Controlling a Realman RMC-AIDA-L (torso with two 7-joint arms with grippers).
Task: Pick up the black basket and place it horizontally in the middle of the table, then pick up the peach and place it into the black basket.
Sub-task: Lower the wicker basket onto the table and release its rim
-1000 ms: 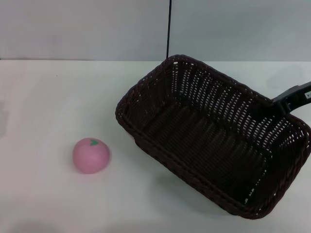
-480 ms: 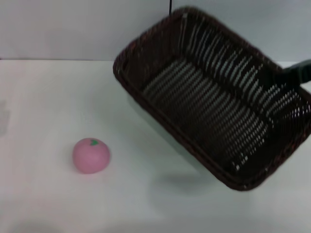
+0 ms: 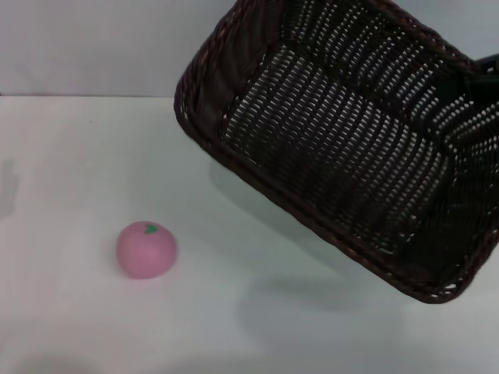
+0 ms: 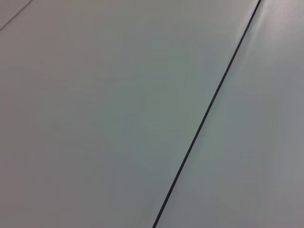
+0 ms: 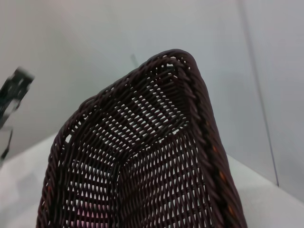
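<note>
The black basket (image 3: 335, 132) hangs in the air over the back right of the white table (image 3: 78, 156), tilted with its open side toward me. My right gripper (image 3: 482, 74) shows as a dark shape at the basket's far right rim and is shut on the rim, carrying it. The right wrist view looks along the basket's inside (image 5: 142, 156). The peach (image 3: 146, 249) sits on the table at the front left, well apart from the basket. My left gripper is out of view; the left wrist view shows only a plain wall.
The basket's shadow (image 3: 312, 296) falls on the table below it. A grey wall (image 3: 93, 47) runs behind the table's back edge. A dark piece of hardware (image 5: 14, 92) shows far off in the right wrist view.
The basket has risen off the table and tipped up, with its far end now above the frame's top edge. The peach has not moved.
</note>
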